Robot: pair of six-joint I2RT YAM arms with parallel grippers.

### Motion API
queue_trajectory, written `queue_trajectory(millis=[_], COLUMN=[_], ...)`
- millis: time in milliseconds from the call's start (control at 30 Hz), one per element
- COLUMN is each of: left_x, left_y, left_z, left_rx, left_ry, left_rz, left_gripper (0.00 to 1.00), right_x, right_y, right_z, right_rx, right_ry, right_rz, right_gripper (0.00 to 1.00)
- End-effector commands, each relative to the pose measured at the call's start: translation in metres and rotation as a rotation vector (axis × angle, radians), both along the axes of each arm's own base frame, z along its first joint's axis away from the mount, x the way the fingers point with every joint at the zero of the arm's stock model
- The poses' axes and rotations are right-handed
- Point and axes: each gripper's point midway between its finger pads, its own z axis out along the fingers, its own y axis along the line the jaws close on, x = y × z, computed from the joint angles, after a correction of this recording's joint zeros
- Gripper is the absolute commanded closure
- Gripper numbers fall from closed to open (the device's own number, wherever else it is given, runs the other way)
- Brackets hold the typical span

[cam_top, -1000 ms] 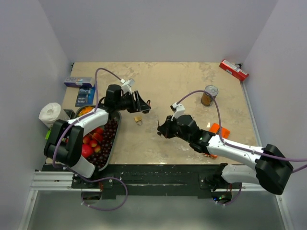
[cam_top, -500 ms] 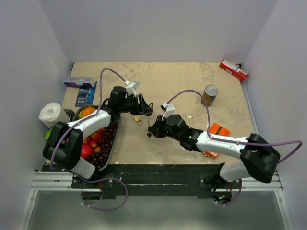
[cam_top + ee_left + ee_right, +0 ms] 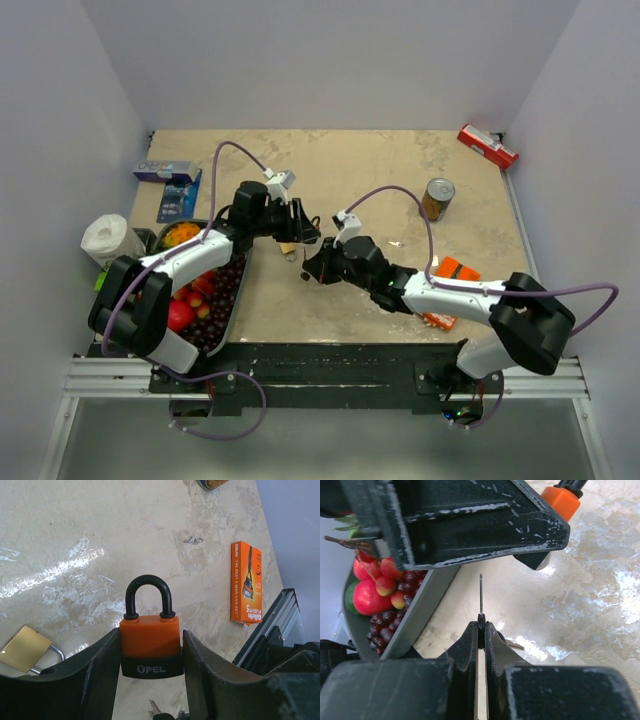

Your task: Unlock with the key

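The right gripper (image 3: 481, 630) is closed on the key (image 3: 481, 596) by its black head. The thin, straight metal blade points up across the fingers toward the left gripper (image 3: 151, 655), whose half-open jaws clamp the smooth orange padlock (image 3: 150, 636), black shackle outward.

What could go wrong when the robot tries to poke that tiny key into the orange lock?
The right gripper pinches the key only by its head, so the thin blade might twist or slip if it bumps the left gripper. The orange padlock is squeezed just by its sides, so a hard push could slide it out. The keyhole isn't visible, so the key may miss it.
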Motion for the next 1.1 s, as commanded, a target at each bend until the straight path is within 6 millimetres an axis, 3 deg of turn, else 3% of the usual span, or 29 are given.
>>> queue_trajectory(millis=[0,500,1067], left_x=[0.012,0.01,0.009], left_y=[-0.007,-0.01,-0.012], left_z=[0.048,0.047,0.047], left_rx=[-0.044,-0.034,-0.032], left_ry=[-0.152,-0.156,-0.159], left_rz=[-0.01,-0.02,-0.028], left_gripper=[1.0,1.0,1.0], right_x=[0.013,0.028,0.041], right_y=[0.011,-0.002,-0.008], right_z=[0.018,0.02,0.009], right_rx=[0.068,0.108,0.099], right_ry=[-0.011,0.01,0.033], right_rz=[-0.018,-0.035,-0.066], right_gripper=[1.0,1.0,1.0])
